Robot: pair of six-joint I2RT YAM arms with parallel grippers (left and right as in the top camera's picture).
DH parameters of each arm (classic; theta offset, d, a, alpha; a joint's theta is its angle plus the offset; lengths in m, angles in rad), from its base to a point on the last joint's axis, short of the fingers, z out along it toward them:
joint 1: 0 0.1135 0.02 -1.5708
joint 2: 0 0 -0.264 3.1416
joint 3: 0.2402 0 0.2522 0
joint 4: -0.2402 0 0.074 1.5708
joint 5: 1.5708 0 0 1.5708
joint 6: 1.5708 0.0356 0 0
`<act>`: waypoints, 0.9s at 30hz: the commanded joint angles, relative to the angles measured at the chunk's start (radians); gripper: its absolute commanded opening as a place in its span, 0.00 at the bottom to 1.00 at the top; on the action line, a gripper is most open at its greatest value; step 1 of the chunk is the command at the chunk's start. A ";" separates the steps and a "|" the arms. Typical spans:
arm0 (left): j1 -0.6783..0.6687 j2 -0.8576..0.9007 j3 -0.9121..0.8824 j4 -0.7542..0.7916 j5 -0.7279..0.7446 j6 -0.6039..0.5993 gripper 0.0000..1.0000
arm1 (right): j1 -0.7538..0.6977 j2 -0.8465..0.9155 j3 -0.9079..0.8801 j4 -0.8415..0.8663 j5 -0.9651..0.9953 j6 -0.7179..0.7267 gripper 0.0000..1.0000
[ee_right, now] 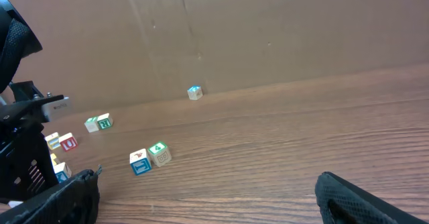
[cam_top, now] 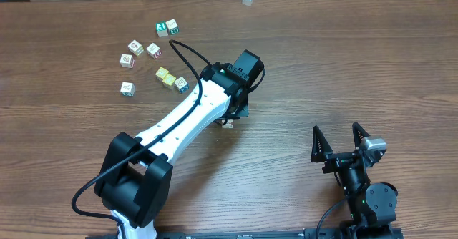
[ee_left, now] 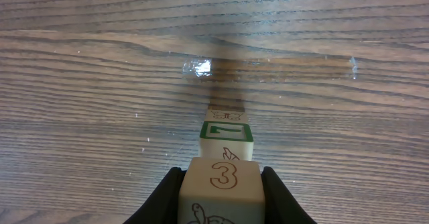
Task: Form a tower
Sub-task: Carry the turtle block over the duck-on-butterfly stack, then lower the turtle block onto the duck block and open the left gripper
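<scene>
Left fingers (ee_left: 220, 187) were closed narrowly on the cube marked 3 (ee_left: 221, 176), pinching its two sides. That cube capped the tower (ee_left: 226, 134), with a green-framed cube directly beneath and another under that. The tower stood mid-bench (ee_left: 100, 117), largely hidden below the left arm (cam_top: 186, 117) in the overhead view. Right fingers (cam_top: 335, 130) were spread wide and empty, near right. Loose cubes (cam_top: 153, 50) lay scattered far left.

Left arm (cam_top: 182, 117) reaches diagonally out from its base toward mid-table, wrist pitched downward. Left gripper (ee_left: 220, 187) is clamped on a cube (ee_left: 222, 172), one finger pressed against each side face. Right arm (cam_top: 368, 192) sits folded close to its base, right gripper (cam_top: 335, 132) pointing away from it, jaws spread wide.
</scene>
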 commanded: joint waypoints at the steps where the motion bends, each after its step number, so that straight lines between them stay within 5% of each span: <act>1: -0.005 0.005 -0.005 0.003 -0.021 -0.012 0.12 | -0.003 -0.012 -0.010 0.005 0.000 0.005 1.00; 27: -0.005 0.006 -0.040 0.039 -0.036 -0.002 0.12 | -0.003 -0.012 -0.010 0.005 0.000 0.005 1.00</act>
